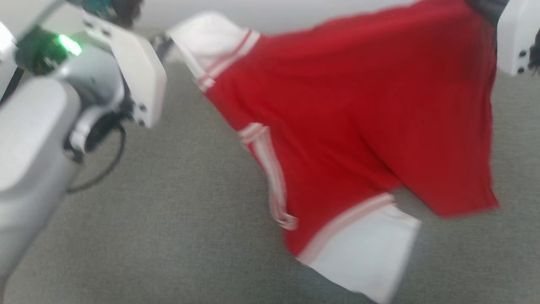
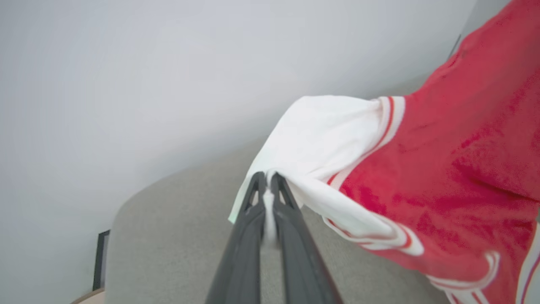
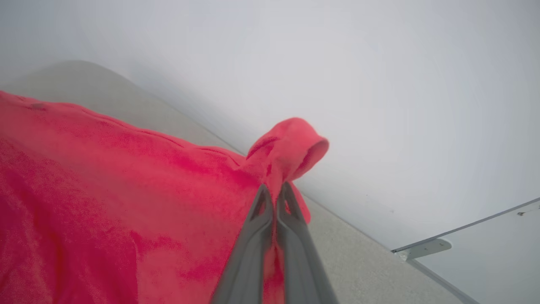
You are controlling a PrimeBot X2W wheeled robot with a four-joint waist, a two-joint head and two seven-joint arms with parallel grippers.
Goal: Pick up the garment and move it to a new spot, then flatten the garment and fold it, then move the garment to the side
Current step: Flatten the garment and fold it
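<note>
The garment (image 1: 350,114), a red jersey with white sleeves and red-and-white trim, hangs stretched in the air above the grey surface, its lower white sleeve (image 1: 371,253) dangling toward me. My left gripper (image 2: 266,179) is shut on the edge of the upper white sleeve (image 2: 320,135). My right gripper (image 3: 273,192) is shut on a bunched red corner of the garment (image 3: 291,147). In the head view the pale left arm (image 1: 63,105) sits at the left and part of the right wrist (image 1: 517,38) at the top right. The head view is blurred.
A grey fabric-covered surface (image 1: 168,219) lies under the garment, ending at a pale wall (image 2: 168,63). A black cable (image 1: 105,169) loops beside the left arm. A metal bracket (image 3: 426,249) shows on the wall at the right.
</note>
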